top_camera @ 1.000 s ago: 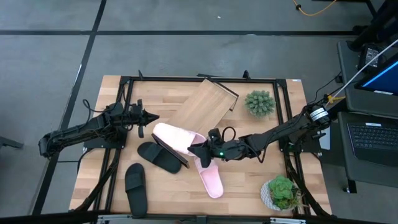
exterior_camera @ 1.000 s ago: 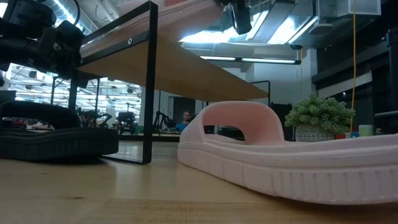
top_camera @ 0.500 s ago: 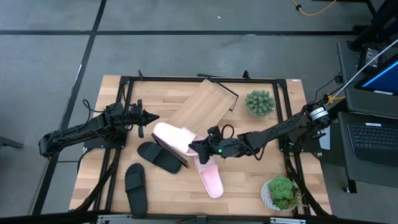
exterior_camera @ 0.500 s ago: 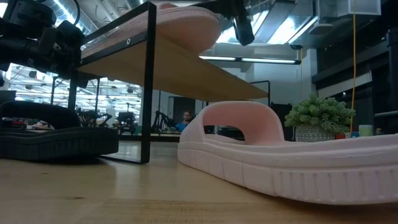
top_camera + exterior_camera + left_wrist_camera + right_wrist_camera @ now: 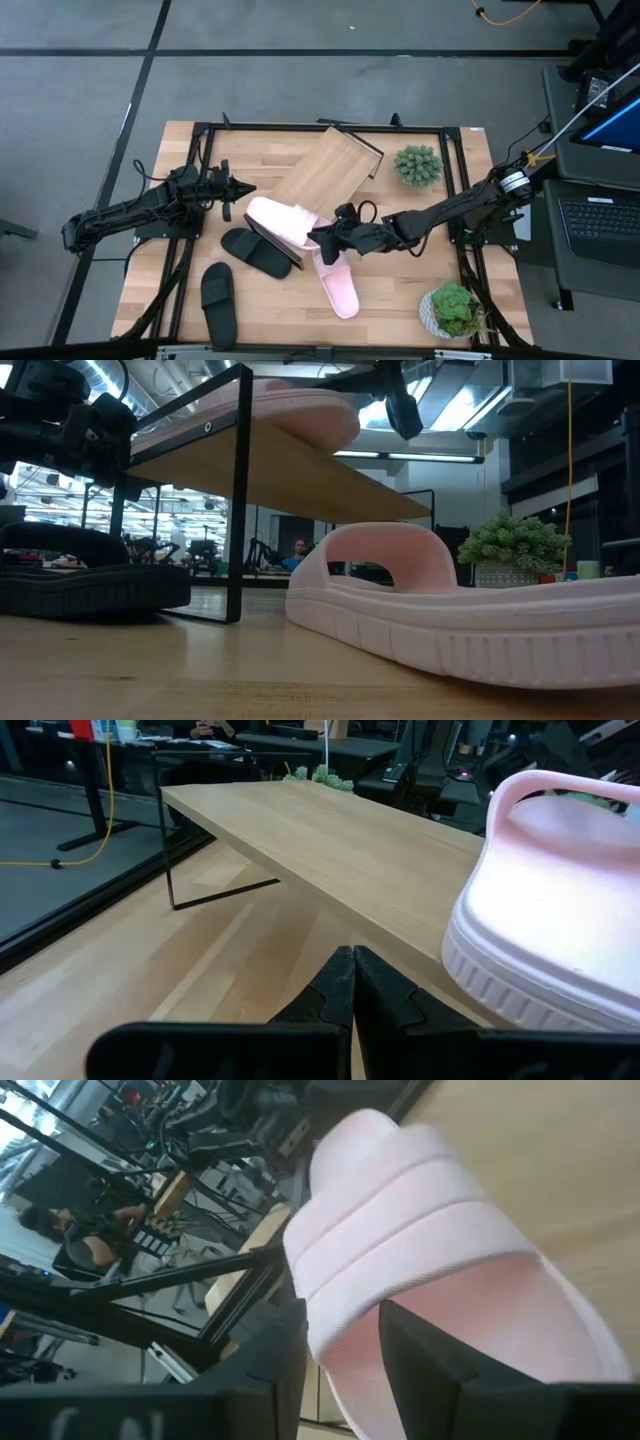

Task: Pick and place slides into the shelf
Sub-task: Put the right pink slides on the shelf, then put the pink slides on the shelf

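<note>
A pale pink slide lies on the lower end of the slanted wood shelf. In the low view its end overhangs the shelf's black frame. My right gripper is part open around this slide at its strap. The second pink slide lies sole-down on the table, close in the low view. Two black slides lie on the table at the near left. My left gripper is shut and empty, left of the shelf, and touches nothing. My right gripper holds the pink slide at one side of its wide strap. One finger reaches in under the strap and the other stands outside the slide's edge. The fingers come from the table's right, roughly level. The slide rests on the shelf board.
A potted plant stands at the far right and another at the near right corner. The black slide lies beside the shelf's black leg. A black frame runs around the tabletop.
My right gripper has brought the pink slide down onto the shelf. In the low view the slide's end has come down to the board and now overhangs the frame, and the finger has shifted slightly right and down.
</note>
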You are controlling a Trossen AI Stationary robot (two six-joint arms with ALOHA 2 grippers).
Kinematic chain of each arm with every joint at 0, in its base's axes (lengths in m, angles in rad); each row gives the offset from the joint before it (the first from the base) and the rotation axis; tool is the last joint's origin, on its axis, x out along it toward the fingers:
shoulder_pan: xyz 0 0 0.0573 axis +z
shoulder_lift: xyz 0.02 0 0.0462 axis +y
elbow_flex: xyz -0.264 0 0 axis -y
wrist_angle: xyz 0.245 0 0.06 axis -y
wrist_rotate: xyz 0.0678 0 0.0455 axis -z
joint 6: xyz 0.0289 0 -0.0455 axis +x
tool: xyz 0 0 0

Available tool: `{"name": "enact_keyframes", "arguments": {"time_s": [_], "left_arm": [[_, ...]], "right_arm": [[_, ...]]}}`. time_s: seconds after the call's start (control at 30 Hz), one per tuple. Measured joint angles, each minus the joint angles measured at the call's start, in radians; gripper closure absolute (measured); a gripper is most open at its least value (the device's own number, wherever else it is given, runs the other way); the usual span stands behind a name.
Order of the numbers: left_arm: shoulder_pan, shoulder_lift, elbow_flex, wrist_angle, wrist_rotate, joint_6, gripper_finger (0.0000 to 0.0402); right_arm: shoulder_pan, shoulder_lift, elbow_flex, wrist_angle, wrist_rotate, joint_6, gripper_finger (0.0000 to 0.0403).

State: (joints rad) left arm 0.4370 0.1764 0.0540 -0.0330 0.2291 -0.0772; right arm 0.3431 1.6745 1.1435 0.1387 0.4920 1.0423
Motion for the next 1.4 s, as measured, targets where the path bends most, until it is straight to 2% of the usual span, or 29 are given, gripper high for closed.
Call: {"name": "enact_keyframes", "arguments": {"time_s": [0.4, 0.6, 0.77, 0.97, 1.23, 1.4], "left_arm": [[0.000, 0.000, 0.000, 0.000, 0.000, 0.000, 0.0401], [0.000, 0.000, 0.000, 0.000, 0.000, 0.000, 0.0401], [0.000, 0.000, 0.000, 0.000, 0.000, 0.000, 0.0401], [0.000, 0.000, 0.000, 0.000, -0.002, 0.008, 0.0401], [0.000, 0.000, 0.000, 0.001, -0.007, 0.009, 0.0401], [0.000, 0.000, 0.000, 0.001, -0.007, 0.009, 0.0401]], "right_arm": [[0.000, -0.025, 0.000, -0.069, -0.004, -0.029, 0.0276], [0.002, -0.091, 0.000, -0.124, 0.003, -0.213, 0.0276], [0.004, -0.139, 0.000, -0.215, 0.012, -0.442, 0.0276], [0.004, -0.148, -0.001, -0.340, 0.013, -0.647, 0.0276], [-0.016, -0.148, -0.001, -0.363, 0.004, -0.929, 0.0276], [-0.024, -0.149, -0.001, -0.427, 0.002, -0.965, 0.0276]]}}
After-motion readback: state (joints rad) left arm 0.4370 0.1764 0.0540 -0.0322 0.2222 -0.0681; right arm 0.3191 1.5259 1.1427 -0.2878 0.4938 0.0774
